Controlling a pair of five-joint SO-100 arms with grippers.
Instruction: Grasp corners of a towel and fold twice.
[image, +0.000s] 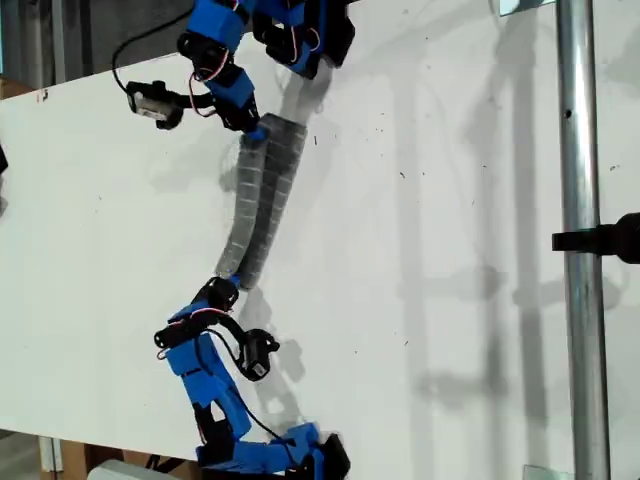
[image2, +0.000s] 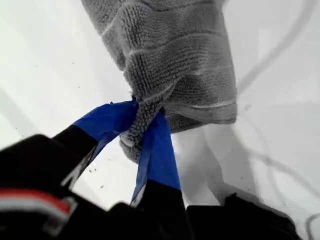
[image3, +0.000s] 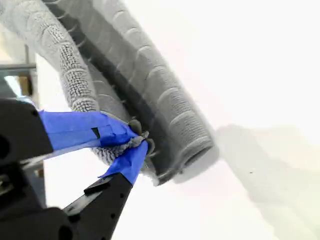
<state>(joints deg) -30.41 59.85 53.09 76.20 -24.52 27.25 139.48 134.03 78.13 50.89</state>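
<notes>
Above the white table, the grey striped towel hangs lifted in a long doubled band between my two arms. My first gripper pinches a bunched end of the cloth between blue-taped jaws; my second gripper clamps the other end, folded layers sagging beside it.

Both arms built of bright blue printed segments with black servo blocks between. Thin red, white, black wires looped at joints. My first pincer and my second pincer: black jaws wrapped in blue tape.
</notes>
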